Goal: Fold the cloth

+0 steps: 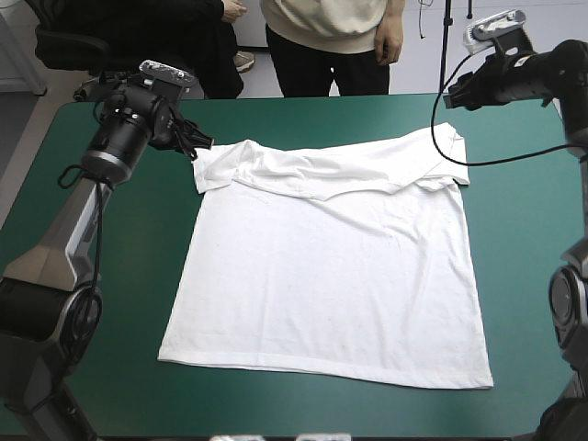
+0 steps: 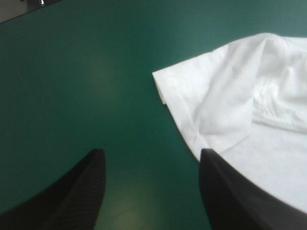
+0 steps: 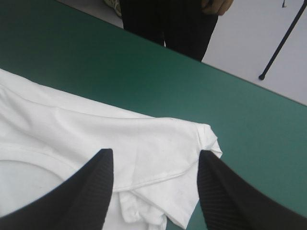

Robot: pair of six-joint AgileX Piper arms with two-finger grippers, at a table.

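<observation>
T-shirt [image 1: 331,276] lies flat on the bench [image 1: 524,230], far band folded over. Left pincer [image 2: 152,153] and right pincer [image 3: 156,153] gape empty at its far corners; each should pinch both layers, then draw evenly nearward.

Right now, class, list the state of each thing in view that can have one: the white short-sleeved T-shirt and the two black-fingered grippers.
White short-sleeved T-shirt: spread flat on the teal-green table cover, with its far part folded over in a band.
Left gripper: open, at the shirt's far left sleeve, gripping nothing.
Right gripper: open, over the shirt's far right corner, gripping nothing.
</observation>
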